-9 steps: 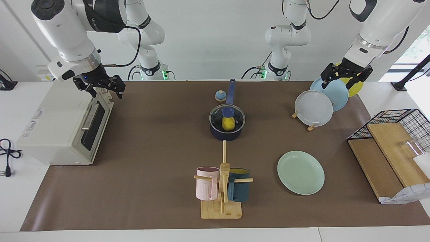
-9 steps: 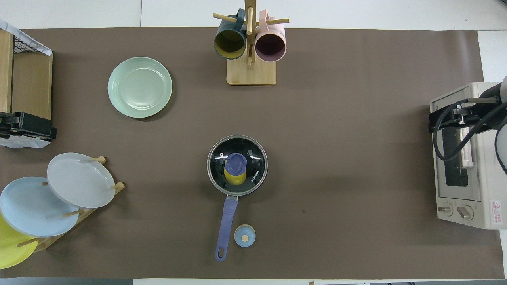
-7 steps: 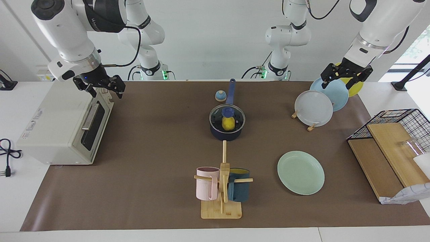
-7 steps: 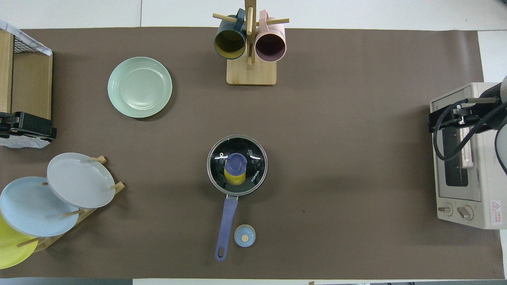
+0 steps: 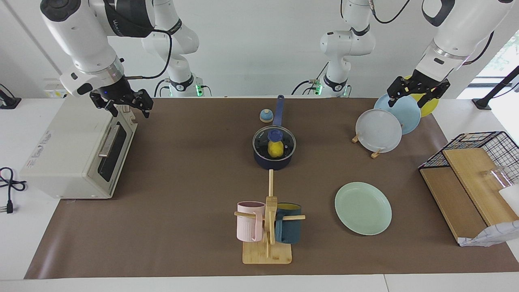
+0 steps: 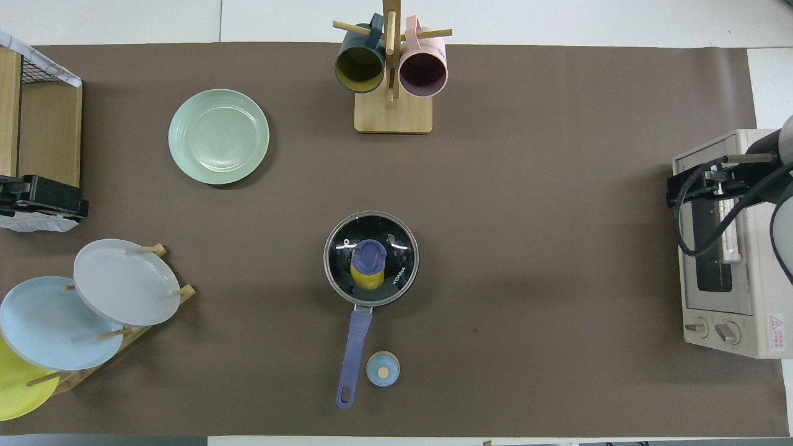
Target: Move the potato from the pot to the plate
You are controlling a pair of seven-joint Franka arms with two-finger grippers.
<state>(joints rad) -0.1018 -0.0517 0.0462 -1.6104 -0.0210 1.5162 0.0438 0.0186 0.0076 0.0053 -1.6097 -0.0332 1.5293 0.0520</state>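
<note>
**Potato under glass, both claws apart at the table's ends**

At the right arm's end of the table, the toaster oven point(image 5: 77, 152) sat half on the brown mat point(image 5: 182, 182), its door facing the middle of the table. The right gripper point(image 5: 123, 106) hung by the oven's door side, its fingers spread and holding nothing.

From the oven to the centre the mat lay bare, a broad lane with nothing on it. In the centre stood the pot point(image 5: 274, 148), a glass lid point(image 6: 371, 258) with a blue knob on it, and the potato point(image 5: 275, 149) lay inside, seen through the glass. The pot's handle point(image 6: 354, 356) pointed toward the robots, with a small blue knobbed object point(image 6: 383, 368) just beside it; what that object was I could not tell. Farther from the robots than the pot, the mug tree point(image 5: 268, 227) stood near the mat's edge with a pink mug point(image 5: 249, 221) and a teal mug point(image 5: 288, 229).

Toward the left arm's end, the plate point(image 5: 363, 208) lay flat and empty, well apart from the pot, with open mat between. Nearer the robots, a rack point(image 5: 375, 153) held a grey-white plate point(image 5: 378, 130), a light blue plate point(image 5: 401, 111) and a yellow plate point(image 5: 429, 106) on edge. The left gripper point(image 5: 417, 91) hung beside these, fingers spread, empty. A wire basket with wooden boards point(image 5: 470, 174) closed off that end.
</note>
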